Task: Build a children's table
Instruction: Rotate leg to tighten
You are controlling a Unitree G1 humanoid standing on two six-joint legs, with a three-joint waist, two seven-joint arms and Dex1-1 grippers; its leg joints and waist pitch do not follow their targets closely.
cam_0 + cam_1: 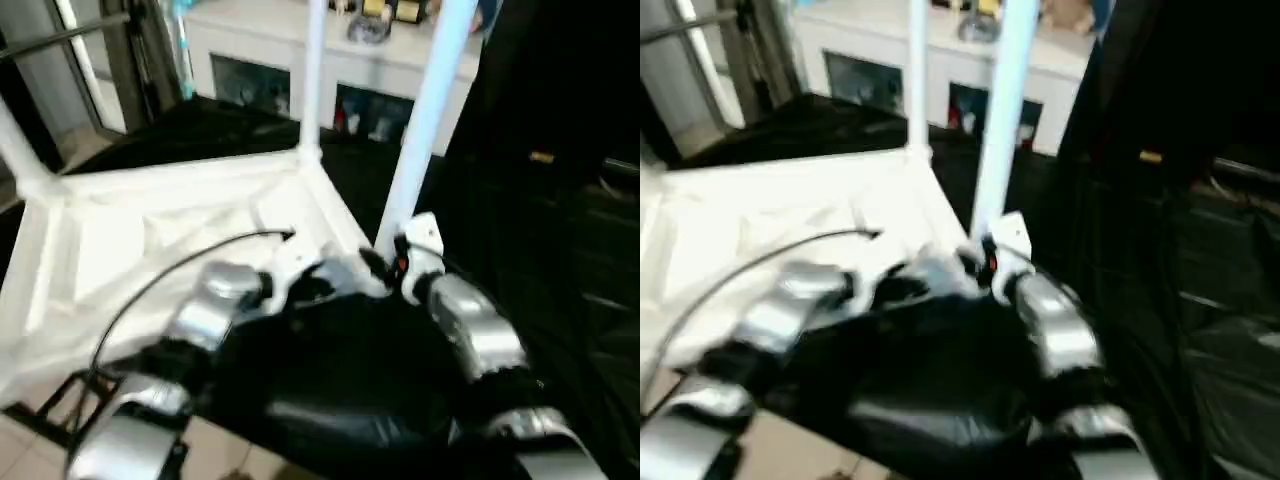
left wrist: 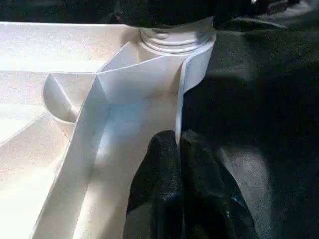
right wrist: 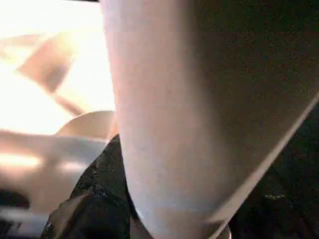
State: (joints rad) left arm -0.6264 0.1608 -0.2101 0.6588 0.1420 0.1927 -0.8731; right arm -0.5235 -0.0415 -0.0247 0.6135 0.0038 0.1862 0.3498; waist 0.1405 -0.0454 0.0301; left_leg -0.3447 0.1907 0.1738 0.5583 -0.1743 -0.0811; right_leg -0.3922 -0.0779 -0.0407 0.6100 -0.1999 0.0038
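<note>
One upturned white table top [image 1: 150, 240], three upright white legs [image 1: 420, 130] standing in its corner sockets, two silver forearms [image 1: 470, 330], one cabinet [image 1: 300, 50].

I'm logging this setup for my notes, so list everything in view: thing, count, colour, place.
table top: one, white, lying ribbed underside up on black sheeting, ahead and to the left.
legs: three in view, white, standing up from corner sockets: near right, far right and far left.
black sheeting: dark, covering the surface around the top.
cabinet: one, white with glass doors, at the back, small items on top too blurred to name.
cables: two, black, one arcing over each forearm.
left gripper: black fingers shut on the table top's edge wall.
right gripper: at the base of the near right leg; black fingers beside it.
</note>
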